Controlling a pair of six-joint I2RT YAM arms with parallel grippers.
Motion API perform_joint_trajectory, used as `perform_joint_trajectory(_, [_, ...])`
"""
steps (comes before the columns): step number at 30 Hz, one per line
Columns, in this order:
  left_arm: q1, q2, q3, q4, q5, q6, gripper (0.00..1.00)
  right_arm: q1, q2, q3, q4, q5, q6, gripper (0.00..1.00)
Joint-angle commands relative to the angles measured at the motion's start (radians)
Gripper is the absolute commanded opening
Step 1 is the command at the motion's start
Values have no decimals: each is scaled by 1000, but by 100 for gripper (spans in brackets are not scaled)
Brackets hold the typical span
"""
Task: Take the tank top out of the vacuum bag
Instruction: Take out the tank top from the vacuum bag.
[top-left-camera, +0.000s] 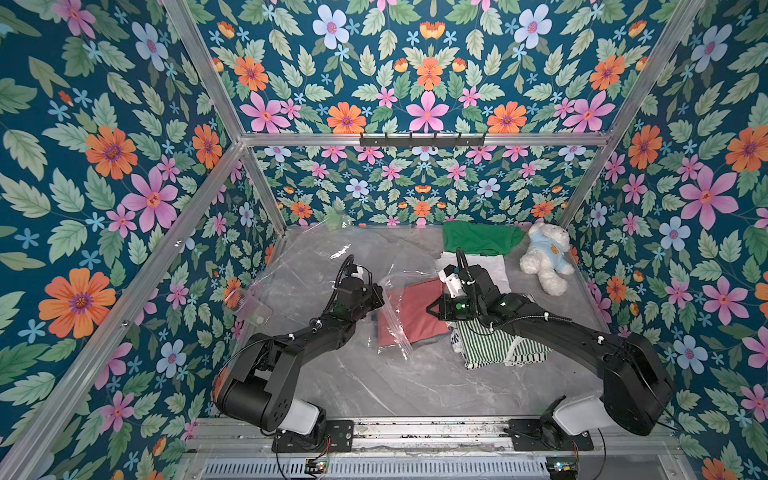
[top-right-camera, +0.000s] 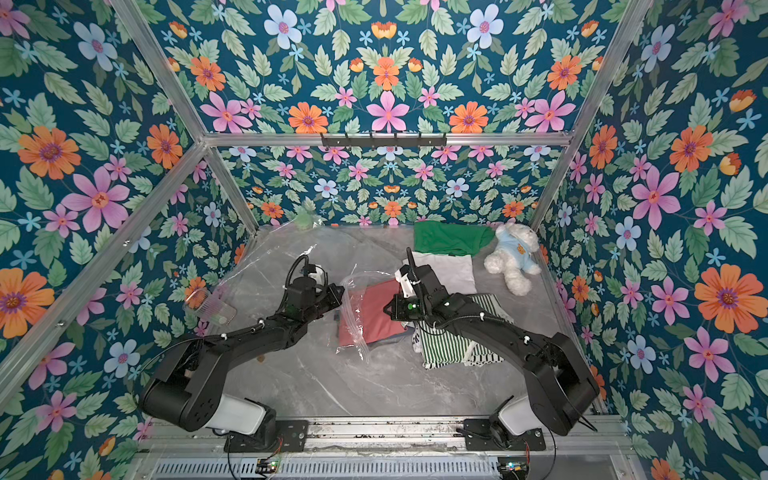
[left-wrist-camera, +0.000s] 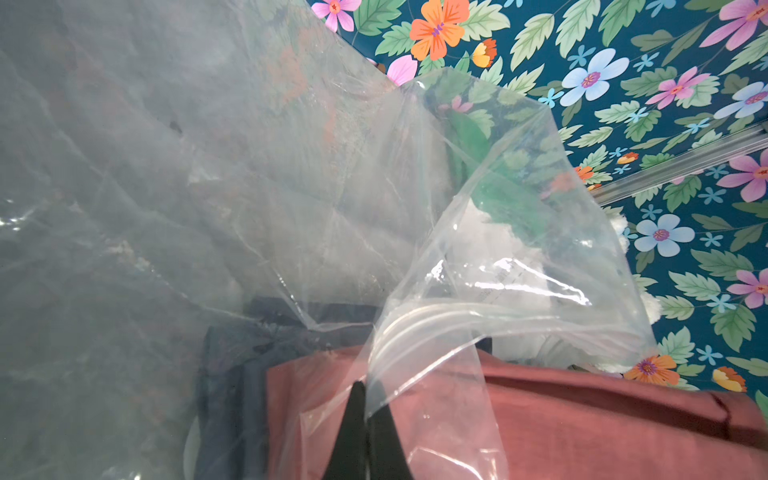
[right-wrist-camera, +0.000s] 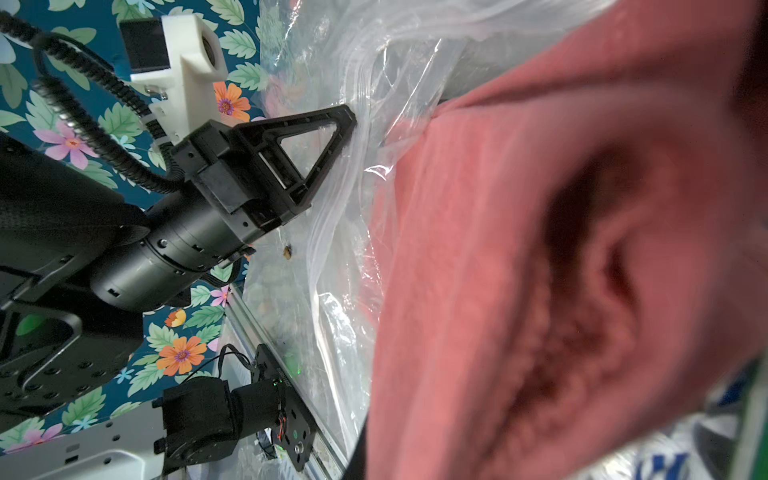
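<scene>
1. You have the vacuum bag (top-left-camera: 307, 266) as the biggest thing here: clear, crinkled film spread over the left and back of the table (top-left-camera: 395, 382), its mouth open toward the middle. The garment is not out yet, so I judge the task about midway — mouth opened, grips taken, the pull not made.
2. The tank top (top-left-camera: 415, 318), a brick-red folded garment, lies at that mouth. Film covers its left part in both top views, while its right edge seems clear of the plastic. What is left for you is to draw it rightward until no film lies over it.
3. A dark garment (left-wrist-camera: 232, 374) sits inside the bag too, under and beside the tank top. Only its edge shows, so you cannot tell what it is.
4. A small clear tub (top-left-camera: 247, 305) stands near the left wall. Its contents are too faint to make out.
5. Your left gripper (left-wrist-camera: 368, 399) has its jaws closed on the upper film at the bag's mouth, holding it up off the cloth.
6. Your right gripper (top-left-camera: 430, 309) is at the tank top's right edge with its jaws closed. The right wrist view shows red cloth bunched up close, so it appears to hold the garment — though the fingertips themselves are hidden
</scene>
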Motion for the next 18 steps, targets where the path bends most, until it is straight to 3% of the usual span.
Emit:
perform_joint_trajectory(1, [2,3,-3,25,-12,-10,0,-1,-23,32,-123,52,-54,0])
perform_joint_trajectory(8, [1,0,-5,30,-12,-13,0,-8,-60,118,-330,121,-111,0])
perform_joint_trajectory(18, [2,-4,-8,27,-18,-11,0,-138,-198,158,-571,56,-148,0])
